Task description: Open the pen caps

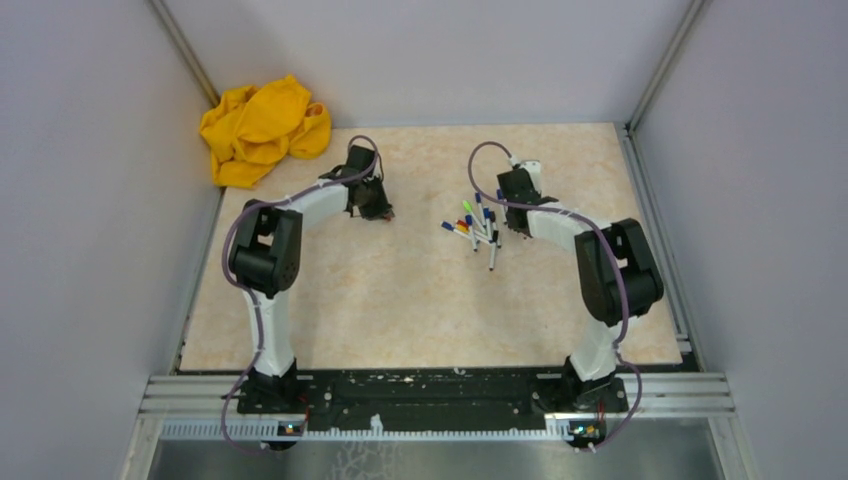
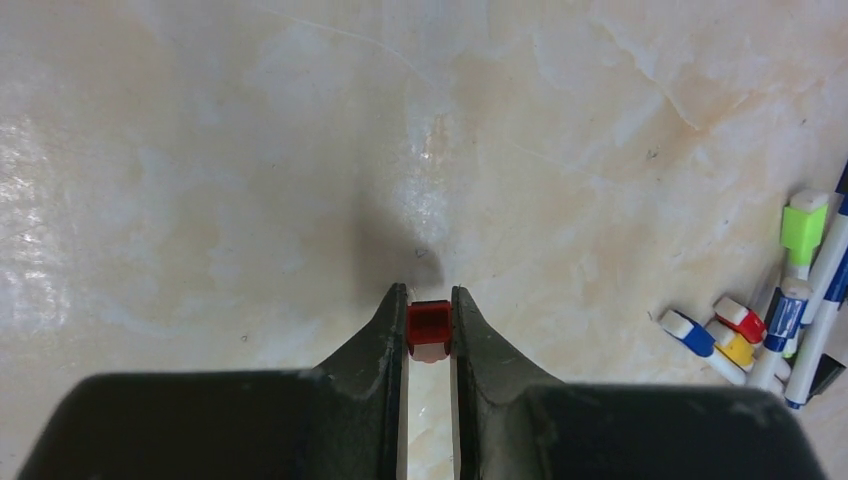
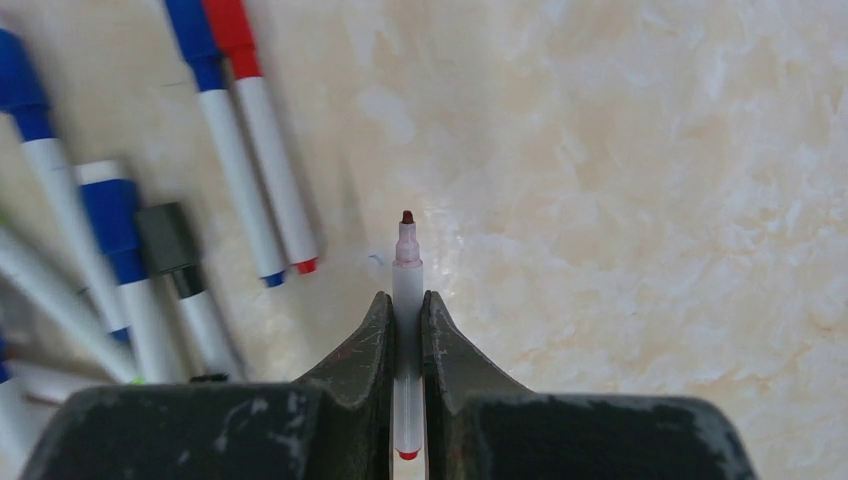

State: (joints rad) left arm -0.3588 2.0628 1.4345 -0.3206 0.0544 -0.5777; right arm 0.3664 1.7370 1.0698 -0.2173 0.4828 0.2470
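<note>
Now holds a red cap (image 2: 429, 333) pinched in the nearly closed left gripper (image 2: 429, 300) over the table (image 1: 400, 300), well apart from the heap of pens (image 1: 478, 226). Clamps a white pen (image 3: 406, 275), red tip bare, in the tightly closed right gripper (image 3: 405, 300), just beside that heap.

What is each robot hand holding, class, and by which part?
The left hand pinches a small red plastic cap by its sides. The right hand clamps a thin white red-tipped pen by its barrel, just behind the tip.
</note>
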